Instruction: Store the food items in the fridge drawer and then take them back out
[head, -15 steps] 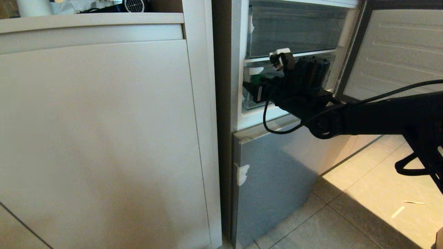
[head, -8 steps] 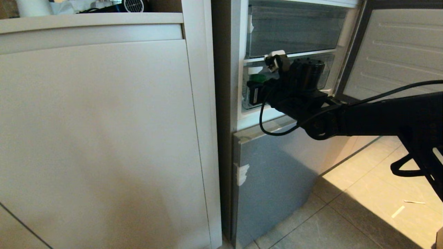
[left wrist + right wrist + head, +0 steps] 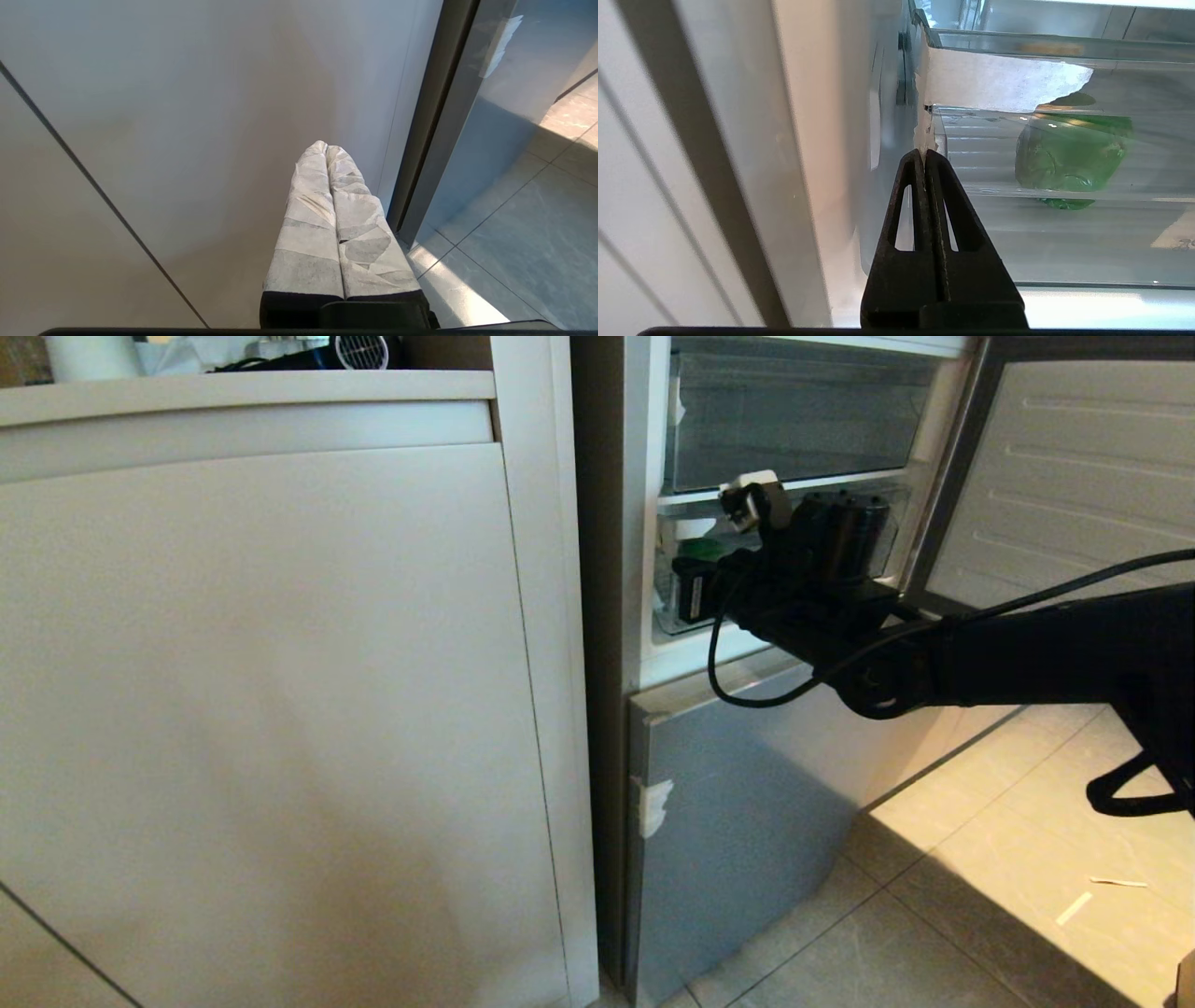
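The right arm reaches level into the open fridge, right gripper (image 3: 926, 156) with fingers pressed together, empty, at the clear fridge drawer (image 3: 1064, 242). The bell pepper (image 3: 1069, 158) sits inside. The left gripper (image 3: 327, 154), fingers together, faces the beige cabinet door (image 3: 261, 709).

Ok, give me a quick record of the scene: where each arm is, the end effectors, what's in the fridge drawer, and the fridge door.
right end effector: shut, empty, at the clear fridge drawer's front corner
left end effector: shut, empty, parked low beside the cabinet door
drawer contents: green bell pepper seen through the clear wall; potato not visible
fridge door: open, swung to the right
lower fridge panel: closed
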{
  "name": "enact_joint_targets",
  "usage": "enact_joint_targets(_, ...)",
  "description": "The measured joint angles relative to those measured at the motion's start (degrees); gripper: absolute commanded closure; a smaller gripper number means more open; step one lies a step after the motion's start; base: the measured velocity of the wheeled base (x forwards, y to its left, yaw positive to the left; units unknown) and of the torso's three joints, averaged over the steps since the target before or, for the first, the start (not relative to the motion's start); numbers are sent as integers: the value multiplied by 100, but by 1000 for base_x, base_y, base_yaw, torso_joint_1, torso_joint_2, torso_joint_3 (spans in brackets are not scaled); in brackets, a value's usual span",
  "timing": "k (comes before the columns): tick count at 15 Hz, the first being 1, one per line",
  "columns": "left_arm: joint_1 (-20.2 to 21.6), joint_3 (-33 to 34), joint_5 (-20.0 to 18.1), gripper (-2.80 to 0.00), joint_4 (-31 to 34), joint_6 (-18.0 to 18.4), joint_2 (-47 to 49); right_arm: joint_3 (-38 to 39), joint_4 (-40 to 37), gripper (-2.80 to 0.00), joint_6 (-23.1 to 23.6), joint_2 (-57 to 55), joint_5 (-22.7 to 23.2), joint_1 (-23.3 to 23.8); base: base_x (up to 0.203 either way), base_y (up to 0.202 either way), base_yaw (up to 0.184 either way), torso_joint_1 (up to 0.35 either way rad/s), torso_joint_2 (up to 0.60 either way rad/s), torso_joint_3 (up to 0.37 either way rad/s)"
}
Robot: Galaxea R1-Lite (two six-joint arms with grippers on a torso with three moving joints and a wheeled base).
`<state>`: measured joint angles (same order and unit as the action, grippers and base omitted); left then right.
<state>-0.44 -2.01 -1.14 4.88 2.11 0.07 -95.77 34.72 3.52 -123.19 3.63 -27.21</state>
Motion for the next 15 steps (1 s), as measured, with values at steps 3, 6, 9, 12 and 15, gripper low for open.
enact_joint_targets(3,0,0,2,0,0,0,0,670,39,0,10,425,-49,-137,0,0,0,0,0,0)
enact_joint_targets(6,0,0,2,0,0,0,0,1313,52,0,0,934,-211,-228,0,0,0,0,0,0)
enact_joint_targets(9,0,0,0,0,2,0,0,1708,74,0,-42,1342,-229,-274,0,0,0,0,0,0)
enact_joint_targets(12,0,0,-1,0,0,0,0,1770,124,0,-77,1490,-226,-186,0,0,0,0,0,0)
enact_joint_targets(15,-2,0,0,0,2,0,0,1818,142,-280,-85,1456,-206,-142,0,0,0,0,0,0)
